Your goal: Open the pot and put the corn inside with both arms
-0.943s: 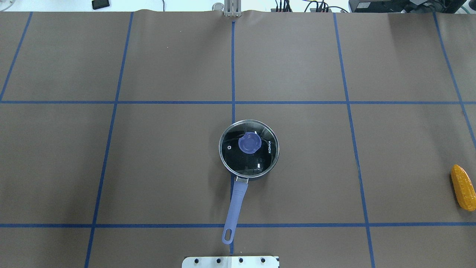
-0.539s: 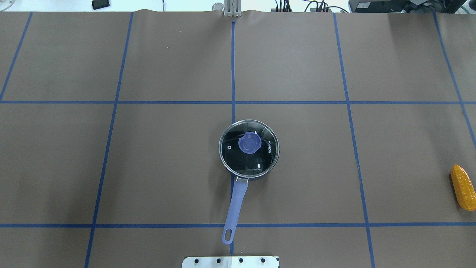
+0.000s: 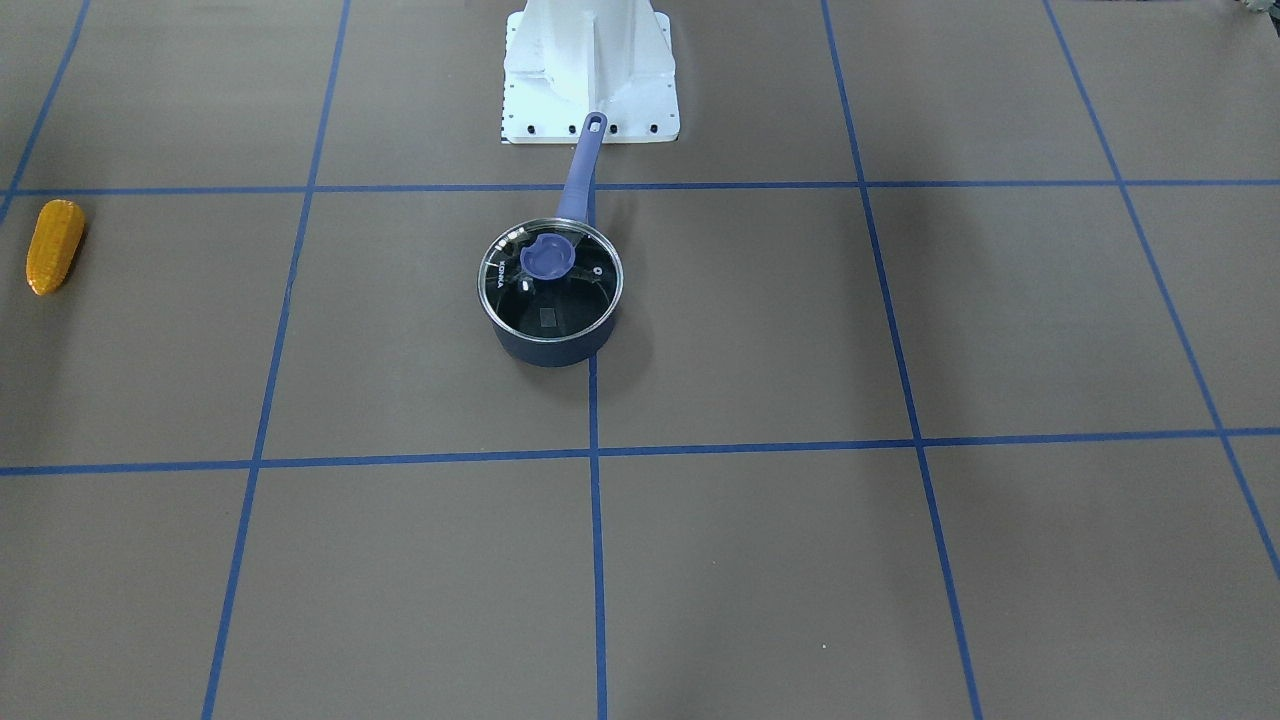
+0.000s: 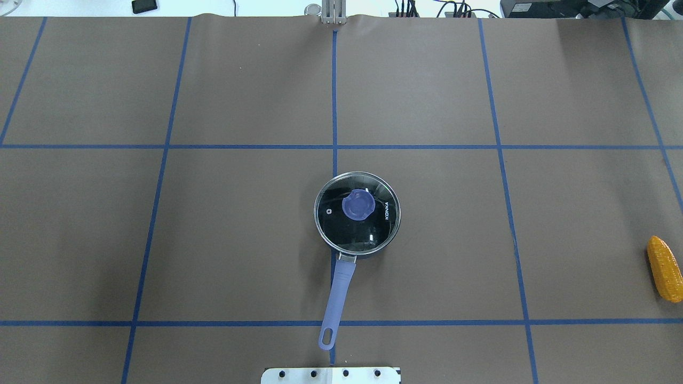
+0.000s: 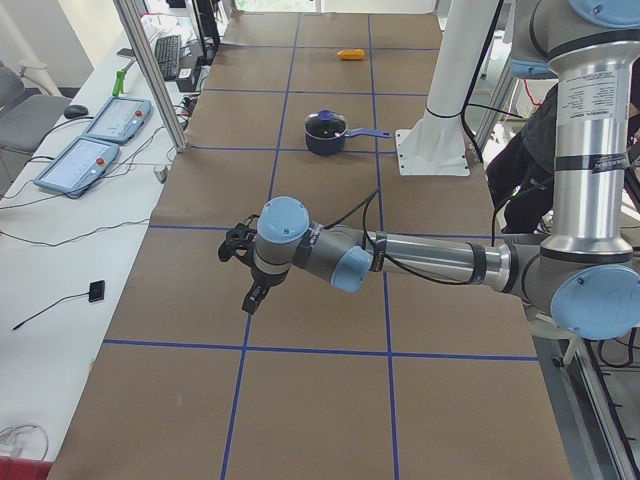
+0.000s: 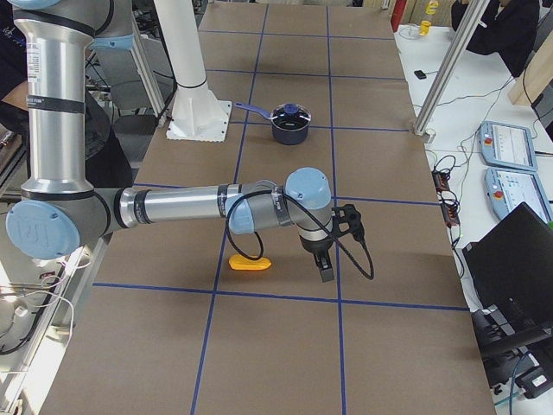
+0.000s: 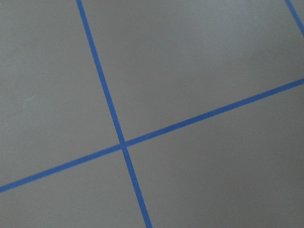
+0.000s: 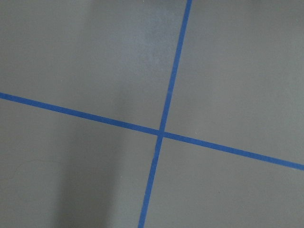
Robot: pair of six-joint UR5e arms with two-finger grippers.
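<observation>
The dark blue pot [image 4: 356, 253] stands at the table's middle, its long periwinkle handle [image 4: 339, 298] pointing at the robot base. A glass lid with a blue knob [image 4: 357, 206] sits closed on it. The pot also shows in the front view [image 3: 550, 348]. The corn [image 4: 664, 269] lies flat at the table's far right edge, seen too in the front view [image 3: 55, 246]. My left gripper [image 5: 248, 285] hovers over the table far to the left of the pot; it is open. My right gripper [image 6: 326, 264] hangs just beside the corn [image 6: 249, 264]; it is open.
The white base block [image 4: 331, 375] sits just behind the handle's end. Blue tape lines [image 4: 334, 146] grid the brown table cover. Both wrist views show only cover and tape. Cables and control pendants [image 5: 105, 120] lie on side benches beyond the table.
</observation>
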